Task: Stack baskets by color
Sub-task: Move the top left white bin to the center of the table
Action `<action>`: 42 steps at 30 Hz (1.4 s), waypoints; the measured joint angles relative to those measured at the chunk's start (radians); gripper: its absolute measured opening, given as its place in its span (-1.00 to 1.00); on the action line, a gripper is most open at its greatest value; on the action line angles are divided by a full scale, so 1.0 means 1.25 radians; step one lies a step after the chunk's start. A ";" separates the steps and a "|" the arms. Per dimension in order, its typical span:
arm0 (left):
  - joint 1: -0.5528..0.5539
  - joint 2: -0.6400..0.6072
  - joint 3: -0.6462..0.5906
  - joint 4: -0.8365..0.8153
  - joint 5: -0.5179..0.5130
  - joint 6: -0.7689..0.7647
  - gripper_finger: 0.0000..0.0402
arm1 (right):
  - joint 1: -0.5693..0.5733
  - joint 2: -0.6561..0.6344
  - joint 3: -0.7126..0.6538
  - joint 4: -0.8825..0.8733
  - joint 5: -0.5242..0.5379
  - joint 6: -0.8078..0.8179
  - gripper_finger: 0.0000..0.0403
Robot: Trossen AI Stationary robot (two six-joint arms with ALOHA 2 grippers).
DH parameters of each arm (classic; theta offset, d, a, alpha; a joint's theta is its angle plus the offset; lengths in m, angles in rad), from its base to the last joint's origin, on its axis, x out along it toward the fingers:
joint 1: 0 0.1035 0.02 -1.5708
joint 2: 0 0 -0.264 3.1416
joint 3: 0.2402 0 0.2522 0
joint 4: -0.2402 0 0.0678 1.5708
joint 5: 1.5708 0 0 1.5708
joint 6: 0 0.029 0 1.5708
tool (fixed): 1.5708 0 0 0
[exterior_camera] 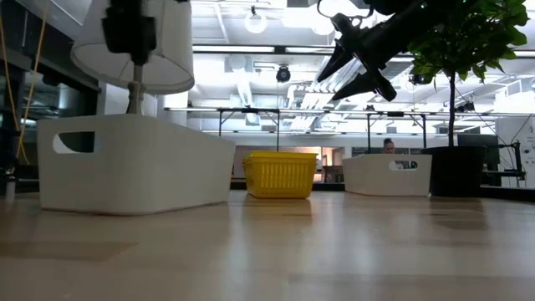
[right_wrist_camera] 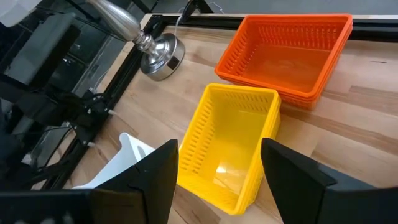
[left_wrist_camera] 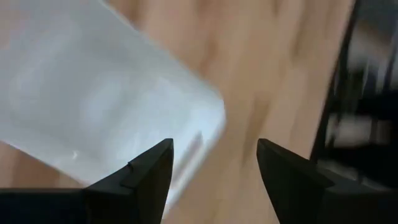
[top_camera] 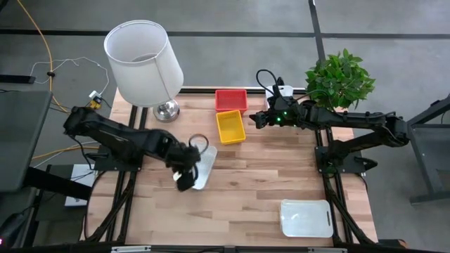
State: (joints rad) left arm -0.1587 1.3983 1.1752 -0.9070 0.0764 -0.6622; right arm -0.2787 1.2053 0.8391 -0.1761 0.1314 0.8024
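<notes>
High view: yellow basket [top_camera: 230, 126] at table's far middle, just beside red stack [top_camera: 230, 100]; white baskets [top_camera: 202, 167] [top_camera: 306, 218] nearer. Judged light, stiff, slick plastic; grip a rim wall. Right gripper [top_camera: 257, 119] open beside yellow; left gripper [top_camera: 184, 176] open over white.

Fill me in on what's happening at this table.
Baskets are being sorted by color. The left gripper, open, hovers over a white basket at the table's left. The right gripper, open, hangs beside the yellow basket, which sits by the red stack. Another white basket waits near the front.
</notes>
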 joint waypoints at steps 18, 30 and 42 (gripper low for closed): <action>-0.005 0.191 -0.002 0.133 -0.162 -0.353 0.10 | 0.000 0.000 0.000 -0.013 0.010 0.006 0.07; 0.014 0.233 -0.001 0.139 -0.259 -0.411 0.10 | 0.000 0.000 0.000 -0.018 0.010 0.006 0.07; 0.101 0.233 -0.001 0.137 -0.370 -0.350 0.10 | 0.000 0.000 0.000 -0.018 0.010 0.007 0.07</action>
State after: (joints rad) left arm -0.0324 1.6891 1.1736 -0.7353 -0.3861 -1.1000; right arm -0.2787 1.2049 0.8387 -0.1989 0.1436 0.8108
